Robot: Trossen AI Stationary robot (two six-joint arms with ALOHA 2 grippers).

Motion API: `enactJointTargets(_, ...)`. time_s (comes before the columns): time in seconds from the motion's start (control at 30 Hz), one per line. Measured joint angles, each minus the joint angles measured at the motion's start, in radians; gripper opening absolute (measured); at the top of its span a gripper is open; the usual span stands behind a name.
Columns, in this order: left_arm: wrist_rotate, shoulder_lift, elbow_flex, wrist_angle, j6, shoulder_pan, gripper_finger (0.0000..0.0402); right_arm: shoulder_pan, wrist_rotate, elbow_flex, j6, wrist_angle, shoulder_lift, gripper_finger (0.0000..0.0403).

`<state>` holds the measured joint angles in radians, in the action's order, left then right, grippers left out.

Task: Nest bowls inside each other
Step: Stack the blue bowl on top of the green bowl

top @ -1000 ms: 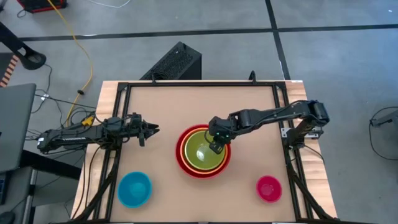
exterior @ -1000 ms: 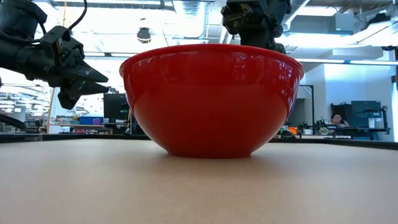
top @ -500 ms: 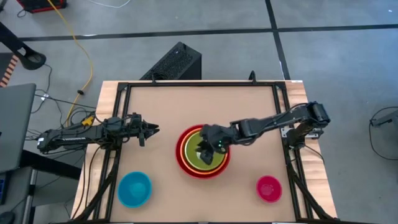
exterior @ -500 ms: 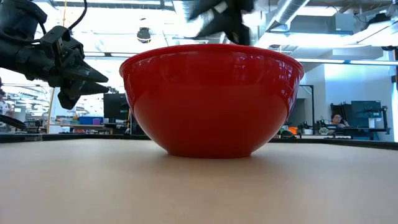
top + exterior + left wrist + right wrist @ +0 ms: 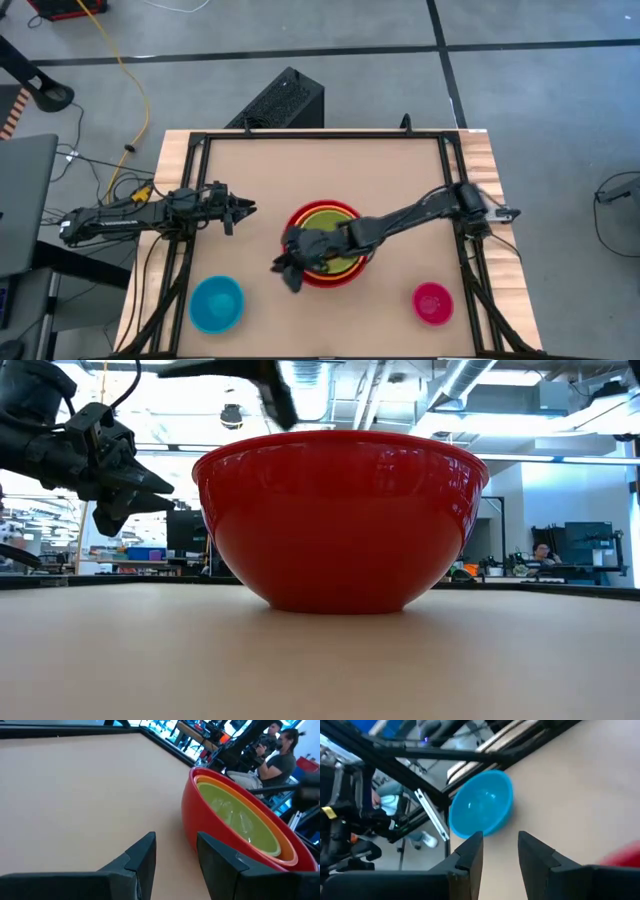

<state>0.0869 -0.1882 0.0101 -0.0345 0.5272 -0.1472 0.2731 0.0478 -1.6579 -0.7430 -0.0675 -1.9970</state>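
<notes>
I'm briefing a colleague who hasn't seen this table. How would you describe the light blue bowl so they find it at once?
Start at the red bowl mid-table, which already holds the orange and green bowls. The light blue bowl sits alone by the table's near edge on the left arm's side, empty. The only other loose bowl, the pink bowl, is smaller and on the opposite side.

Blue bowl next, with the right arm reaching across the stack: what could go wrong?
The right gripper, open and empty, reaches low over the red bowl; its arm could clip the rim and shift the stack. The blue bowl is glossy, near the table front-left corner, and might slide off under a poor grip. The left gripper waits beside that path.
</notes>
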Motion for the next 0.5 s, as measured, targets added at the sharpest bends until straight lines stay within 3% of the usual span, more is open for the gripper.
enactJointTargets(0.37, -0.001, -0.012, 0.000, 0.002, 0.000, 0.000, 0.0130, -0.009, 0.000, -0.695, -0.021, -0.426, -0.432, 0.0127)
enactJointTargets(0.5, -0.001, -0.015, 0.000, 0.002, 0.000, 0.000, 0.0130, -0.010, -0.012, -0.639, -0.113, -0.315, -0.455, 0.0127)
